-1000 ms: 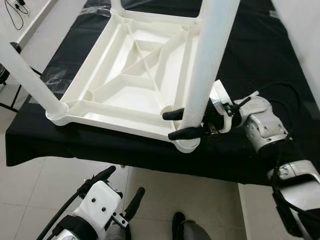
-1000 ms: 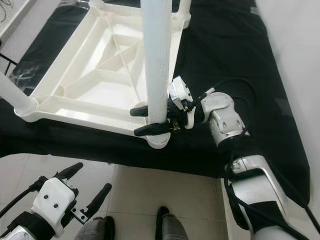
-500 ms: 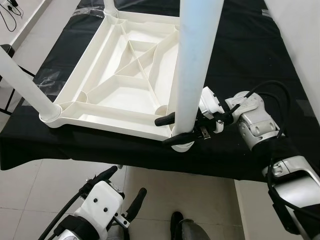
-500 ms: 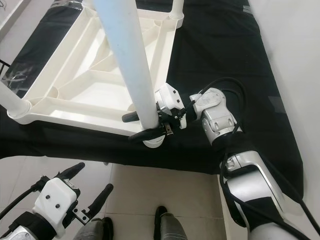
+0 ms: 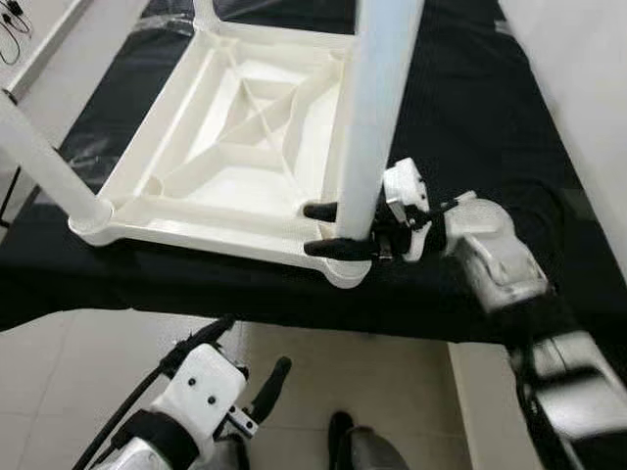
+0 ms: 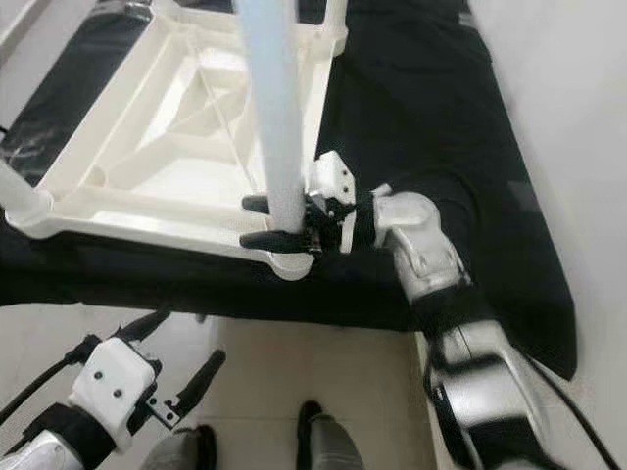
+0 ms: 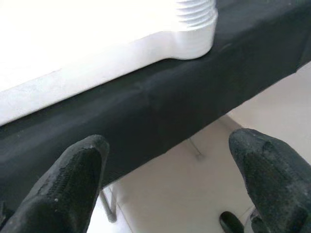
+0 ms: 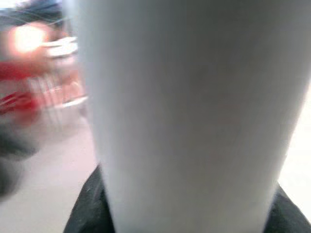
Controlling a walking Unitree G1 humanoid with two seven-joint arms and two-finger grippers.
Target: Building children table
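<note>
Right gripper [image 5: 328, 229] fingers clamp table leg [image 5: 377, 108] – top cut off; left gripper [image 5: 250, 357] fingers spread, empty

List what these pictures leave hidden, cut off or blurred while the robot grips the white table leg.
- Top of the table leg: cut off by the upper edge in both eye views.
- Right gripper fingers' contact: right wrist view blurred, the leg covers it.
- Legs at the far corners of the upturned tabletop: cut off at the top edge.
- Left gripper: open, idle below the black cloth.
</note>
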